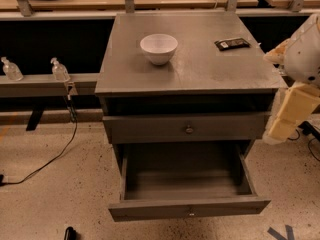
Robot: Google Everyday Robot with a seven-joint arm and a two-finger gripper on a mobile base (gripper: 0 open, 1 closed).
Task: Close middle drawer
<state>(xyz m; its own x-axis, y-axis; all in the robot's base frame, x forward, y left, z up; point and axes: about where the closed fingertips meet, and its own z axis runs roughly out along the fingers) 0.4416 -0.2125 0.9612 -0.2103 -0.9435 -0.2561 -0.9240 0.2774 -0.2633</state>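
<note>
Clearly, the gripper (290, 111) hangs at the right edge of the frame, just beside the right front corner of the cabinet (210, 71). It looks like a pale cream, blocky piece under a rounded white arm shell. Whether it is open or closed I cannot tell.

The middle drawer (225, 207) is at the bottom centre of the frame, pulled far out and showing nothing inside, with its front well apart from the gripper. Above it, the upper drawer front (150, 129) sits almost flush, with a small round knob (189, 129).

I think several things could go wrong:
- A push on the right end of the front may twist the drawer and jam it in its guides.
- The flat, smooth front gives little hold, so the contact may slide off.
- On the way down, the arm may hit the cabinet corner.
- A hard push may shake the cabinet and move the bowl (159, 48) or the dark packet (232, 44) on top.

The cabinet is grey and matte, like painted metal, with a slightly scuffed top. The bowl is white, round and glossy, and the packet is thin and flat. The floor (60, 204) is speckled and hard.
</note>
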